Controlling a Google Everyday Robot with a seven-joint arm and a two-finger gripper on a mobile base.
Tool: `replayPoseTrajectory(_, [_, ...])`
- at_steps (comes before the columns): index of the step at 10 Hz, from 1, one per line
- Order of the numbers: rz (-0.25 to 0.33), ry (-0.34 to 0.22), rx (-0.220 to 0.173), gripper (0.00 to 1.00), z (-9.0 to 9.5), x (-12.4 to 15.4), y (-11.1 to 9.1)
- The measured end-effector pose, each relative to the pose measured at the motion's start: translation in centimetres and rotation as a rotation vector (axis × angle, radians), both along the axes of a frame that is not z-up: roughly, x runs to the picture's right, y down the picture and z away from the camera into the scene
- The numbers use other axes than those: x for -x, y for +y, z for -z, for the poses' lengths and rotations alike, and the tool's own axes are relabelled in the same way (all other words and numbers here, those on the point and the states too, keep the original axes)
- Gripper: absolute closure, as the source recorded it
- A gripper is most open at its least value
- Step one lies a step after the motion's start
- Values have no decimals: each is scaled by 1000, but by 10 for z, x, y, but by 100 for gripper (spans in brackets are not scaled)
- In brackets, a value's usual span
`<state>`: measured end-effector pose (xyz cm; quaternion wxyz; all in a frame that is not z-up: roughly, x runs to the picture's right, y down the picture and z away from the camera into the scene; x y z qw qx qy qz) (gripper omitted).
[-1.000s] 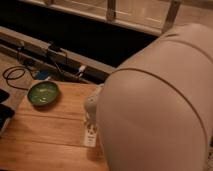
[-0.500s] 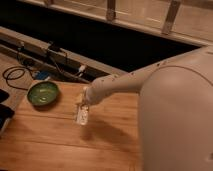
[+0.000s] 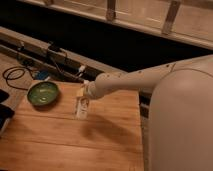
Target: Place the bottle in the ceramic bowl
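- Target: the bottle (image 3: 81, 109) hangs from the gripper over the wooden table (image 3: 70, 145), a little left of the middle of your view, with its long axis running almost straight up and down.
- You see its pale label facing you; the upper end is tucked into the gripper, so you cannot make out the cap.
- You cannot tell whether its lower end touches the boards; a dark shadow (image 3: 100, 131) lies on the wood to the lower right of it, apart from the bottle itself.
- Your gripper (image 3: 83, 96) sits just above the bottle, its fingers clamped fully together on the upper end, nothing else in its hold.
- The ceramic bowl (image 3: 43, 93) stands on the far left part of the table, green and glossy, to the left of the bottle and clear of it, with bare wood between them.
- The white arm (image 3: 135, 79) reaches in from the right, sloping down toward the gripper.
- The robot's rounded white body (image 3: 182, 125) fills the right side of your view just beyond the table's right edge.
- Beyond the table's far left corner, black cables (image 3: 12, 75) coil on the floor beside a small blue object (image 3: 42, 76).
- A long dark rail (image 3: 55, 52) runs diagonally behind the table.
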<state>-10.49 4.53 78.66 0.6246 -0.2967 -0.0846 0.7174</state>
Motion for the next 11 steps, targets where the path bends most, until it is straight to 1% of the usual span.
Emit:
replayPoseTrajectory(1, [-2,11,-4,100,-2,-8,0])
replayPoseTrajectory(2, [4,15,-16,100,-8,-12,-6])
replayPoseTrajectory(3, [21,7,-35,100,-14,-9,-14])
replayPoseTrajectory(5, [68,-8,-67,100,-35,2,-34])
replayPoseTrajectory(7, [143,-35,-111,100,-61,39,-67])
replayPoseTrajectory(9, [238,-59,-153,100,-79,75,-91])
replayPoseTrajectory(10, [327,-72,-187,100,-89,98,-106])
replayPoseTrajectory(11, [392,-88,-209,100,-95,115,-115])
